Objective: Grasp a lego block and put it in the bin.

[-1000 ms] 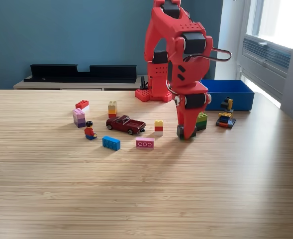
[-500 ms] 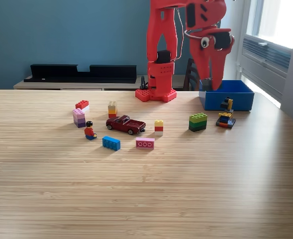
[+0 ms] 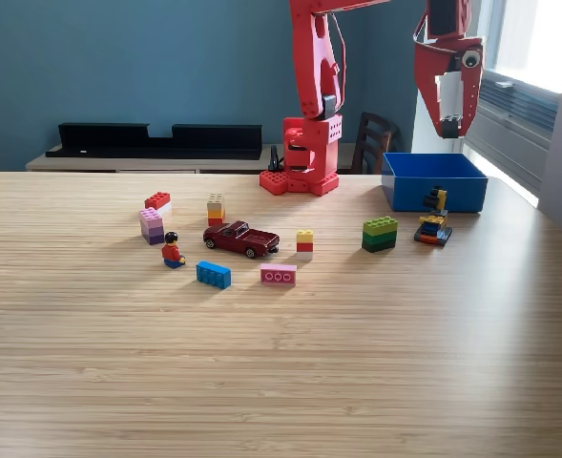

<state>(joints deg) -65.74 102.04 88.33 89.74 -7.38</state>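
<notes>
Wooden counter carried one blue bin, long axis left-right in the exterior view, directly below the red gripper; its fingers hung downward, narrow, something dark between them.

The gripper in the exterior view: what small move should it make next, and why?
Probably open the jaws. The gripper seems to hang high over the bin, and something dark shows at its tip, perhaps a lego block; I cannot tell for sure. Released here, it should fall inside the blue walls.
</notes>
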